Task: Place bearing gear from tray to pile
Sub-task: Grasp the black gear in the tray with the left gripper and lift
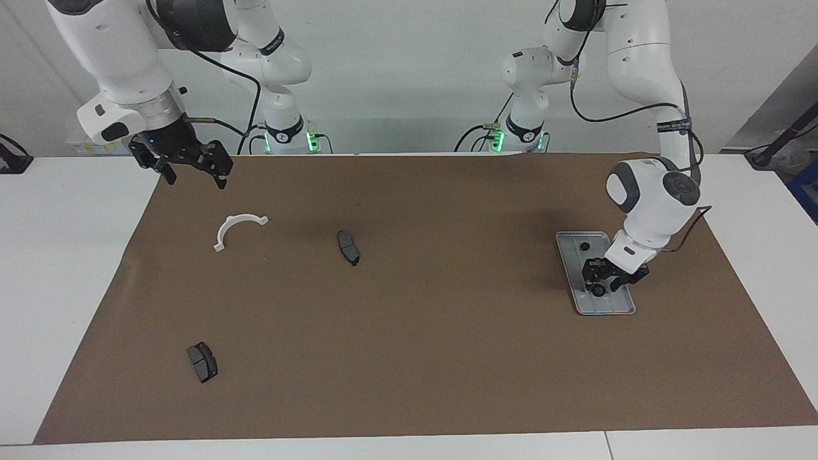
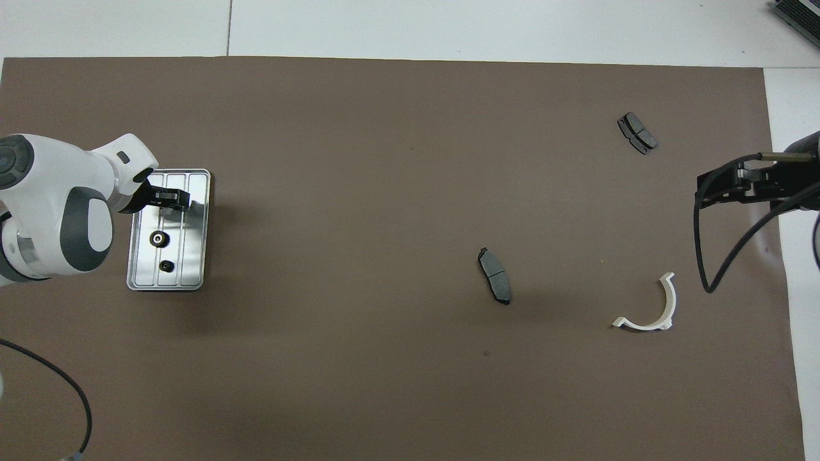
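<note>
1. Three small black gears (image 2: 158, 239) (image 2: 166, 266) in one silver tray (image 2: 198, 224)
2. Two dark grey brake pads (image 2: 494, 275) (image 2: 637, 133) on one brown mat (image 2: 384, 160)
3. One white half-ring bracket (image 2: 652, 307)
4. Two robot arms, each with one gripper: left gripper (image 1: 599, 276), right gripper (image 1: 192, 167)

We find no text, label, brand, number or sign that we can read anywhere. The dark band (image 1: 676, 124) around the white left arm carries pale marks, but we cannot make out any letters on it. The flat ridged silver-grey metal tray (image 1: 623, 306) bears no marking that we can see.
</note>
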Robot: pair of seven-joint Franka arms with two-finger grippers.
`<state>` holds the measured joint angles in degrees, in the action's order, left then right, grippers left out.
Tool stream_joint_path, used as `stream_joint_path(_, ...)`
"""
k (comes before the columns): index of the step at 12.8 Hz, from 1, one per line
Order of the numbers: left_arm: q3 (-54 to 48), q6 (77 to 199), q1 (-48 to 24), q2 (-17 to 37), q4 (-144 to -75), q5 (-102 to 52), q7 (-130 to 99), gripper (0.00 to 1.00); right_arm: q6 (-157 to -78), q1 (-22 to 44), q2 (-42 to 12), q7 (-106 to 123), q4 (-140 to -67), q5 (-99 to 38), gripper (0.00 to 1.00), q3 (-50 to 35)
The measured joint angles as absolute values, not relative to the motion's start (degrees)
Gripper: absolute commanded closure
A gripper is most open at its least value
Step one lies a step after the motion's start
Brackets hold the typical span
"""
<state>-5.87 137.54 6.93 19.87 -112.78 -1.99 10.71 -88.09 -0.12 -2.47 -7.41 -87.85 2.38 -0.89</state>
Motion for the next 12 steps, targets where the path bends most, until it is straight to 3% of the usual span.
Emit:
stream_joint_path(3,-5.9,137.6,6.9,20.1,-112.8,-2.0,10.7,0.45,-88.1,-0.1,-2.5,-7.4,-87.9,2.4,0.0,-0.9)
stream_joint_path(12,-5.8,137.6,6.9,20.1,-112.8,-1.9,10.7,0.76,-88.1,-0.1,-2.5,-7.4,-87.9,2.4,0.0,-0.9)
